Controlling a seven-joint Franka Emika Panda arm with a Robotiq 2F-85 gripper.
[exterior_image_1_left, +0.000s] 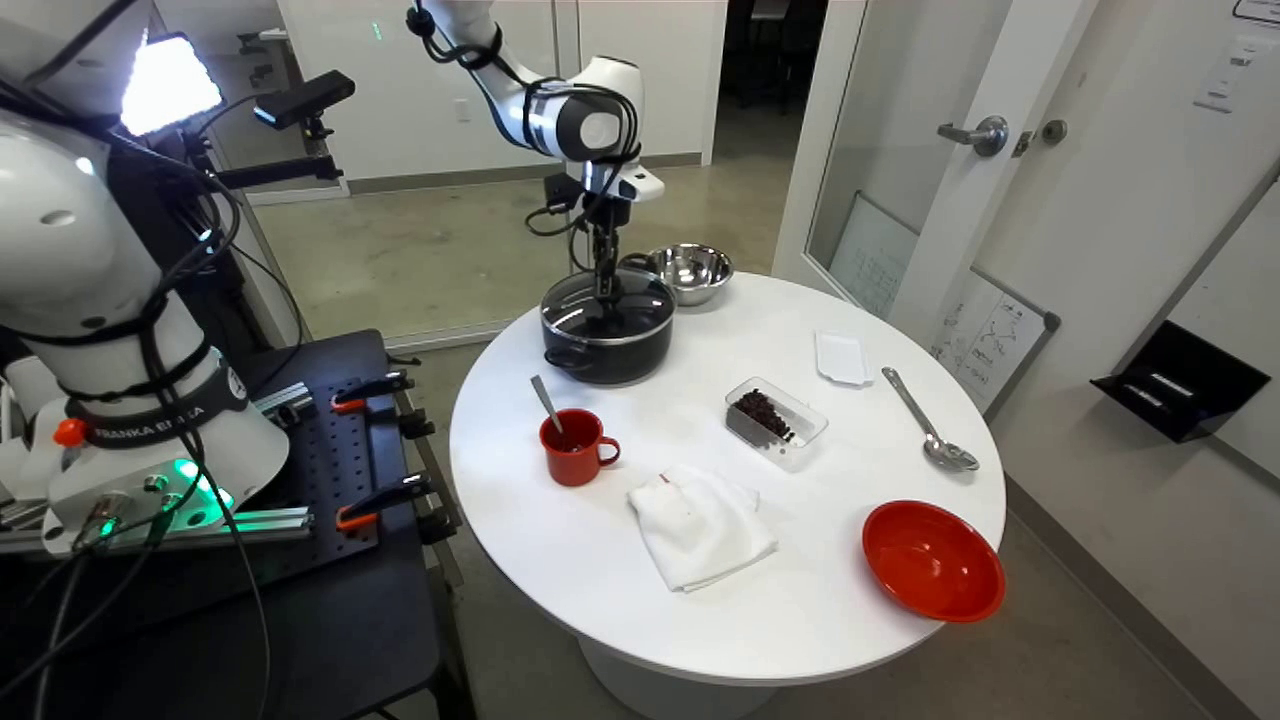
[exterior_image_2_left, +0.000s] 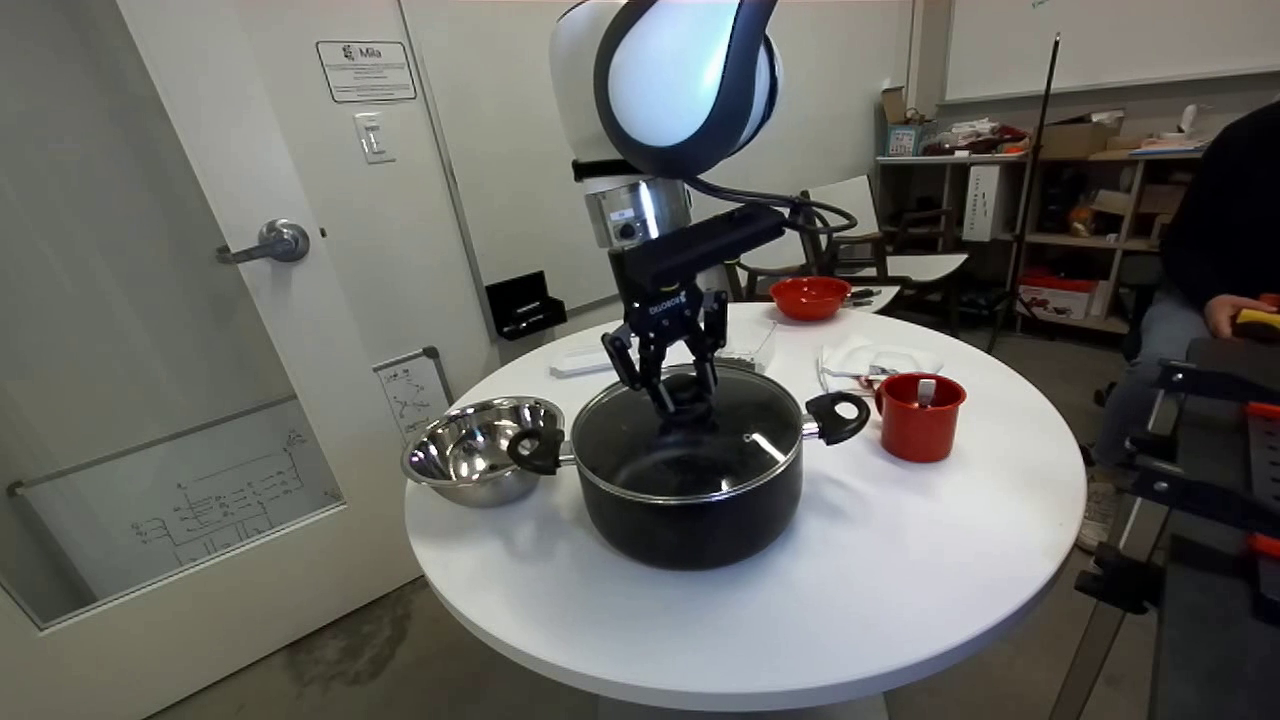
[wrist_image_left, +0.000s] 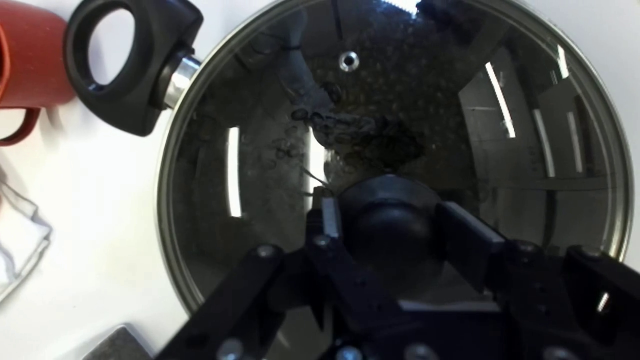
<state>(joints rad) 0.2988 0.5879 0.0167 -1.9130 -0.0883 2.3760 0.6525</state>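
You are gripping the knob (wrist_image_left: 390, 225) of the glass lid (wrist_image_left: 395, 135), your hand (exterior_image_2_left: 687, 395) pointing down and its fingers (wrist_image_left: 330, 220) standing partway apart, with the pads apparently pressing on both sides. The lid is sitting level on the black pot (exterior_image_2_left: 690, 535), which is resting on the white counter (exterior_image_1_left: 850, 475) between the steel bowl (exterior_image_2_left: 475, 490) and the red mug (exterior_image_1_left: 573, 462).

You are probably handling something stiff and moderately heavy: the glass is likely breakable, so a drop or hard knock against the pot is worth avoiding. The knob is looking smooth and rounded, so it may be turning or slipping between your pads if they are pressing high or off-centre; the best hold is lying low and squarely across its middle. The wide lid is likely to be tipping when the hold is uneven. The pot is presumably weighing far more, and its two loop handles (exterior_image_2_left: 828, 422) are offering firmer purchase than its smooth-looking wall.
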